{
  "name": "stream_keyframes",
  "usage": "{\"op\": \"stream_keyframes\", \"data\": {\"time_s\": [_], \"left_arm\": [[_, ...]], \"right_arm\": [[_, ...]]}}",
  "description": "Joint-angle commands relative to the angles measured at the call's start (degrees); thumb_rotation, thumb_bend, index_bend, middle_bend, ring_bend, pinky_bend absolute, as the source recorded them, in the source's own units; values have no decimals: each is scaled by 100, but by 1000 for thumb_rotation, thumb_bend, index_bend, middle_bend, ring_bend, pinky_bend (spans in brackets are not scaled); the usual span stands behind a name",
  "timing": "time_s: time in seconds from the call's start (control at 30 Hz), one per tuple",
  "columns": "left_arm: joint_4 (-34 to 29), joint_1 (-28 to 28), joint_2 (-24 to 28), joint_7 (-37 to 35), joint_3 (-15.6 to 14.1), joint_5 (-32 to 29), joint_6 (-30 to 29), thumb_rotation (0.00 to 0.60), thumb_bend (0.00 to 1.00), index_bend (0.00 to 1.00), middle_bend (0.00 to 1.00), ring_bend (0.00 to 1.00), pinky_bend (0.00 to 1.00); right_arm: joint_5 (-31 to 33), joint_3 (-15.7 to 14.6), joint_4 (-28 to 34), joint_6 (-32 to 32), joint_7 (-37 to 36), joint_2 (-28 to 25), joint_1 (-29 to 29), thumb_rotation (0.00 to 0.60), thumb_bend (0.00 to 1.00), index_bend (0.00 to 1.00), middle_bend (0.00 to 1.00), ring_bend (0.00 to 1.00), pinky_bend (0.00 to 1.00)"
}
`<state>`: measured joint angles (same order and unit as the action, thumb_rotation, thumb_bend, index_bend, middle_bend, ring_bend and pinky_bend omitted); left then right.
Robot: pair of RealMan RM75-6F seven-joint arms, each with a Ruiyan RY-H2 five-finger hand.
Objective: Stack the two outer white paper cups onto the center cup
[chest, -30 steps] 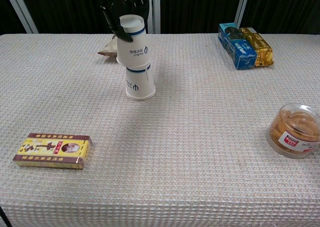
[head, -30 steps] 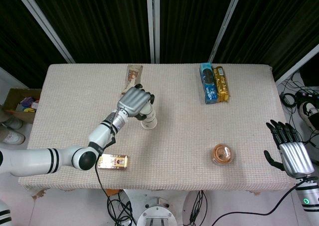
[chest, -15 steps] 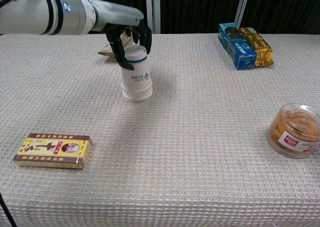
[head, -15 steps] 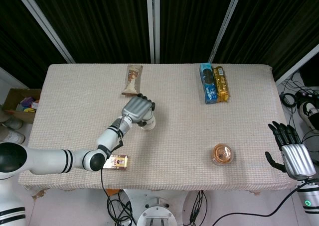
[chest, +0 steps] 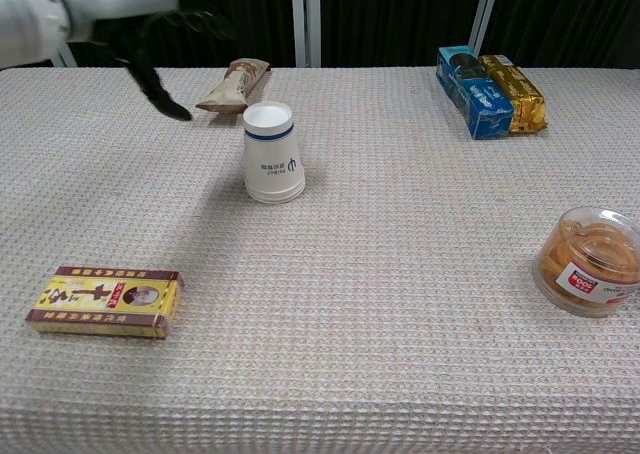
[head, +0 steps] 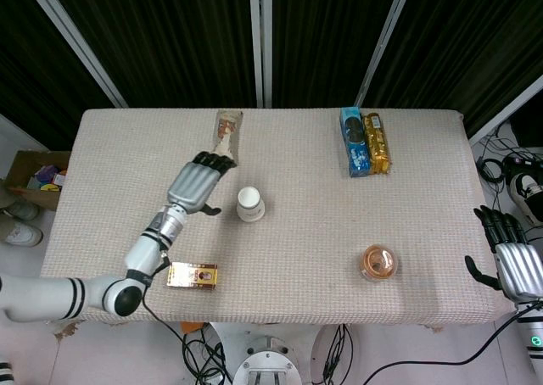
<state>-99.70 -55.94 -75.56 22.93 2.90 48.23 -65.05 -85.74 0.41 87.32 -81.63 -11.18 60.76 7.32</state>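
Note:
A stack of white paper cups (head: pixel 250 204) (chest: pixel 272 152) stands upside down near the table's middle, nested into one pile with blue rim bands. My left hand (head: pixel 197 184) (chest: pixel 160 44) hovers to the left of the stack, apart from it, fingers spread and holding nothing. My right hand (head: pixel 512 262) hangs open beyond the table's right edge, far from the cups; the chest view does not show it.
A snack bar wrapper (head: pixel 225 133) lies behind the stack. Blue and gold boxes (head: pixel 366 141) sit at the back right. A round clear tub of cookies (head: pixel 378 262) is at the front right, a yellow box (head: pixel 192 276) at the front left.
My left hand pushed the held cup down onto the stack, let go, and drew away to the left. My right hand sank a little lower at the right edge.

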Motion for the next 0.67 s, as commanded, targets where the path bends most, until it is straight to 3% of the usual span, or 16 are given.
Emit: {"op": "stream_keyframes", "data": {"time_s": [0.03,0.17,0.37,0.53,0.67], "left_arm": [[-131,1248,729,-574,-586,929,-1305,600,109,199,161,119,125],[208,2150,938,-1040,-970,1402,-2044,600,115,219,178,119,124],[634,3375,999,-1650,-1481,2170,-2937,600,115,221,179,119,124],[892,4204,823,-1840,-1700,2710,-3572,600,116,221,179,119,124],[1057,4591,673,-1834,-1769,3016,-3721,600,115,221,179,119,123]], "right_arm": [[144,39,-54,89,-136,-83,-46,600,315,0,125,0,26],[211,117,-129,-24,-327,-80,-125,600,315,0,148,0,61],[14,98,-205,-253,-360,125,-229,600,315,0,125,0,3],[-223,-4,-140,-442,-27,338,-329,600,315,0,110,0,0],[-346,-34,-46,-539,322,455,-371,600,315,0,101,0,0]]}}
